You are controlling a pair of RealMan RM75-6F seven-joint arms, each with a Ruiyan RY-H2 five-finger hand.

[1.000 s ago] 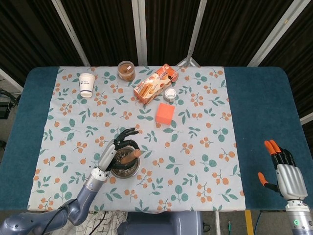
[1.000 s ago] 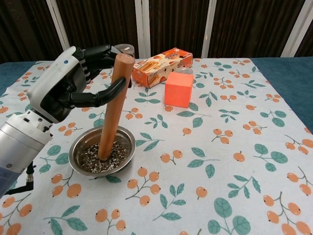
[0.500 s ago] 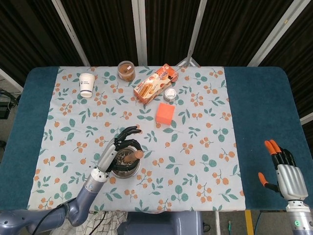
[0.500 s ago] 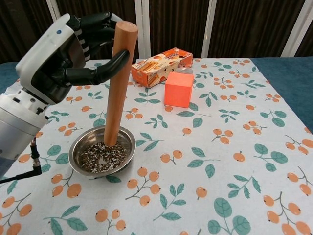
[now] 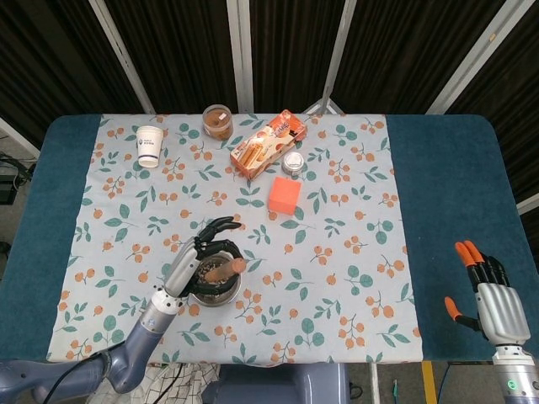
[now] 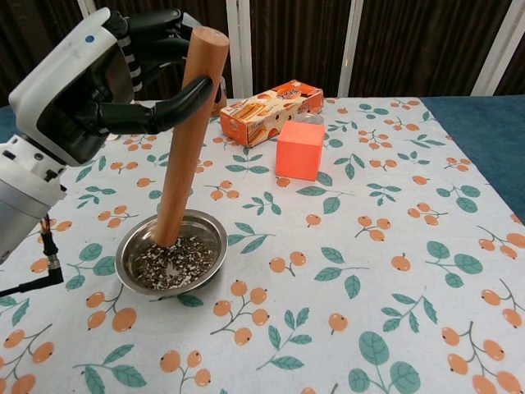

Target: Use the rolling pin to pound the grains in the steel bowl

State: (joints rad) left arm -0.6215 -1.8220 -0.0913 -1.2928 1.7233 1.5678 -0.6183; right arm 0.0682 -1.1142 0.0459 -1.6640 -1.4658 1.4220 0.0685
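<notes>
My left hand [image 6: 98, 78] grips a brown wooden rolling pin [image 6: 184, 139] near its top and holds it nearly upright, leaning right at the top. Its lower end hangs over the middle of the steel bowl [image 6: 209, 230], just above the dark and pale grains [image 6: 176, 263]. From the head view the left hand [image 5: 198, 252] covers the steel bowl [image 5: 215, 296], with the rolling pin [image 5: 221, 269] end-on over it. My right hand [image 5: 488, 295] hangs off the table's right front corner, fingers straight and apart, holding nothing.
An orange cube [image 6: 299, 150] and a snack box [image 6: 271, 111] stand behind the bowl. A small tin [image 5: 293, 162], a brown-filled jar [image 5: 217, 122] and a paper cup [image 5: 149, 145] sit along the back of the floral cloth [image 5: 337, 252].
The left hand lifted the rolling pin out of the grains and shifted its lower end toward the bowl's left rim. The right hand stayed still.
</notes>
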